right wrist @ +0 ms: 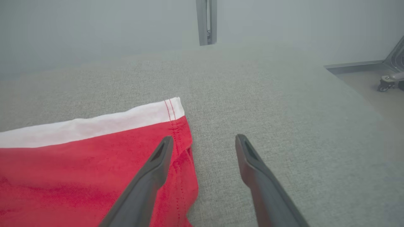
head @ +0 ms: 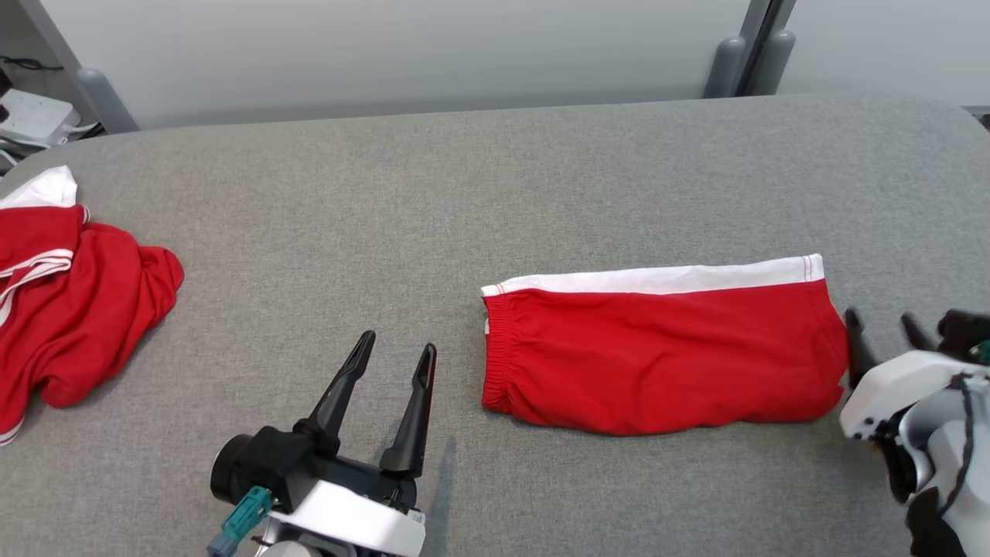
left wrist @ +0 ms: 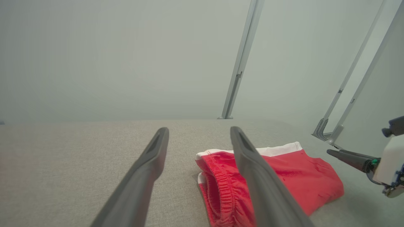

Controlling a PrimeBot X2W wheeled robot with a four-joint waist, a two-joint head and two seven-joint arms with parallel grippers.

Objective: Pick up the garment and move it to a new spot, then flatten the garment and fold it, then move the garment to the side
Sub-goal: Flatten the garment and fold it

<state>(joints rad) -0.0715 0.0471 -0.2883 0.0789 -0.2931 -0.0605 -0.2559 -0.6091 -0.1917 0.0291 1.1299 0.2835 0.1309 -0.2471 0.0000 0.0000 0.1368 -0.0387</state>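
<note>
The garment [head: 665, 356] is a pair of red shorts with a white band along its far edge. It lies folded into a flat rectangle on the grey table [head: 387, 216], right of centre. My left gripper [head: 397, 346] hovers open just left of its elastic waistband and holds nothing. In the left wrist view the garment [left wrist: 290, 176] lies beyond and right of the spread gripper [left wrist: 199, 130]. My right gripper [head: 879, 321] stands open at the garment's right edge. In the right wrist view one side of that gripper [right wrist: 204, 138] is over the garment's [right wrist: 79, 164] hem and the other over bare table.
A second red and white garment [head: 69, 309] lies crumpled at the table's far left. The table's right edge [right wrist: 356, 94] drops to the floor, where a caster [right wrist: 383, 87] stands. Grey posts [head: 746, 58] rise behind the table against a pale wall.
</note>
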